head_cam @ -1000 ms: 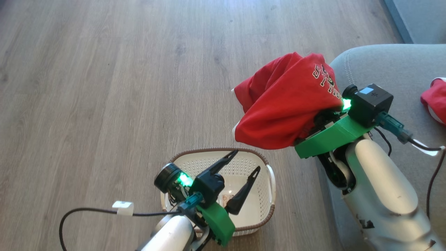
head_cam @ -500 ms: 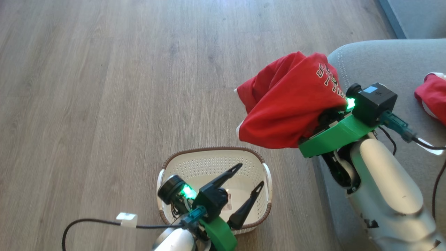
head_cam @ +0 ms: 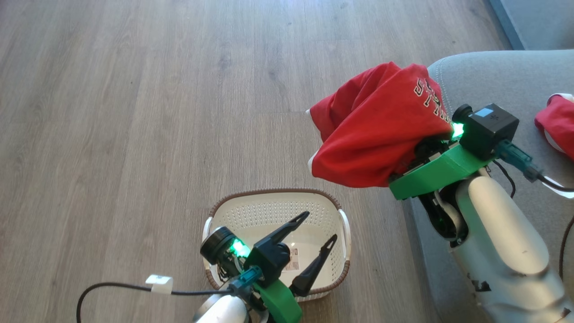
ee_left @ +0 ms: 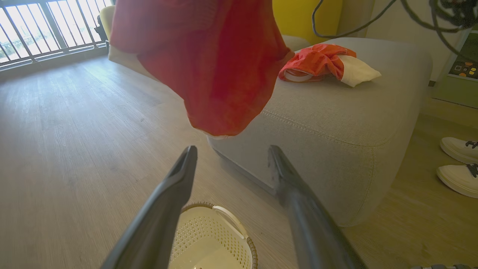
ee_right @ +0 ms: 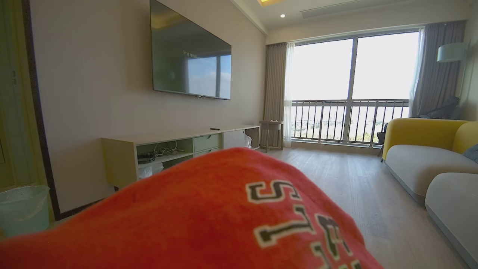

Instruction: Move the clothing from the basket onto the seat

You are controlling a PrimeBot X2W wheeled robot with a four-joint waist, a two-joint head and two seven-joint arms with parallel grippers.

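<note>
Lettered red garment [head_cam: 376,130] is carried aloft on the right hand [head_cam: 419,154], at 2 o'clock from the basket [head_cam: 269,197]. Fingers are clamped shut on the fabric. Most of the cloth is hung over the wood floor [head_cam: 134,112], just short of the grey sofa [head_cam: 502,85] corner at 3 o'clock. The striped red garment [head_cam: 556,128] is already laid on the sofa cushion. Left hand [head_cam: 320,225] is held wide apart, empty, above the basket, in which no clothing is seen.

Risk, judged: if the cloth is only thinly pinched, it could be slid off onto the floor. The low hem could also be snagged on the sofa's rounded edge and dragged loose.
</note>
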